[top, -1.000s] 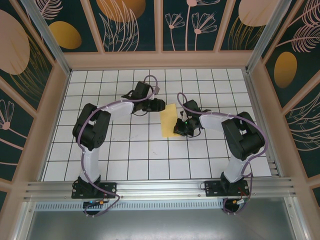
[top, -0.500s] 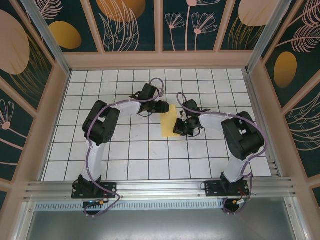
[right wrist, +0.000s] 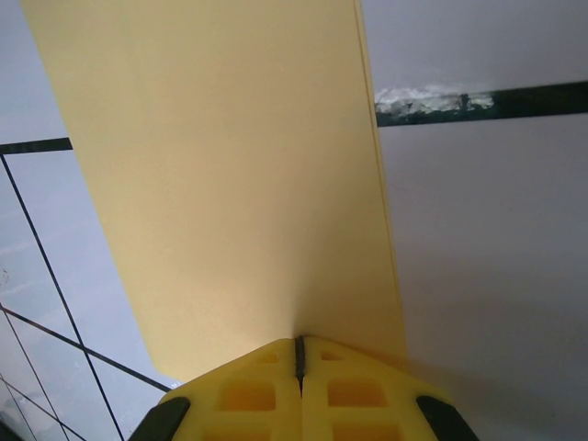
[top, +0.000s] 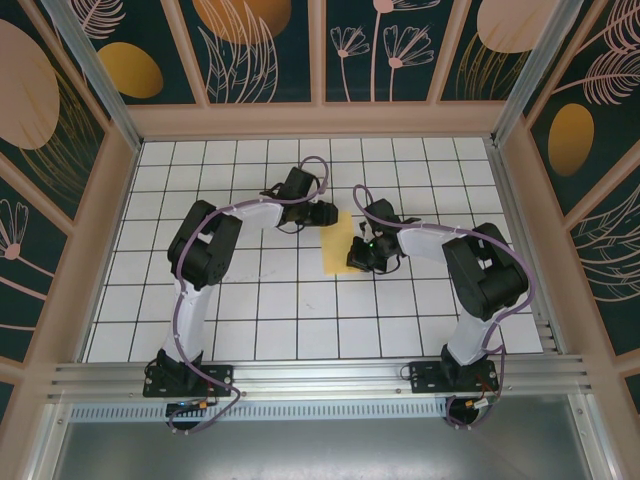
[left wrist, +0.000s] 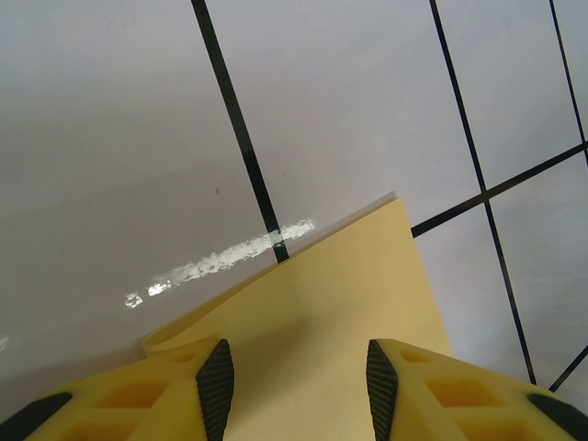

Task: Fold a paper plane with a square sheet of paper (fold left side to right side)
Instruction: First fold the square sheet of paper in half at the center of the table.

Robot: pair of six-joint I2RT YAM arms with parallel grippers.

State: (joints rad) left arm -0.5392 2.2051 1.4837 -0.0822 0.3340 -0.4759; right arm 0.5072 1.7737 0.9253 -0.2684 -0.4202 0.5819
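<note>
Top external view: the yellow sheet of paper (top: 338, 243) lies as a narrow upright strip near the middle of the white gridded tabletop (top: 250, 300), between the two arms. The left hand (top: 328, 213) sits at the strip's far left corner and the right hand (top: 356, 256) at its near right edge. From this height neither hand's opening can be made out.

The wrist cameras supply that. In the left wrist view, the left hand (left wrist: 299, 386) has its yellow fingers (left wrist: 216, 386) apart, with the sheet of paper (left wrist: 322, 312) lying flat between and beyond them. It grips nothing that can be seen. The paper's left edge looks curled or doubled there. In the right wrist view, the right hand (right wrist: 299, 354) is closed, its two fingers meeting along a thin seam at the edge of the sheet of paper (right wrist: 230, 165). Whether any paper is pinched in that seam cannot be told. The sheet's right edge shows two layers.

Black grid lines (left wrist: 239, 138) cross the tabletop. A whitish scuff (left wrist: 230, 262) marks one line beside the paper. Dark walls with a floral pattern (top: 250, 50) enclose the space, and a metal rail (top: 320, 375) runs along the near edge. In the overhead view the hands cover the paper's corners.
</note>
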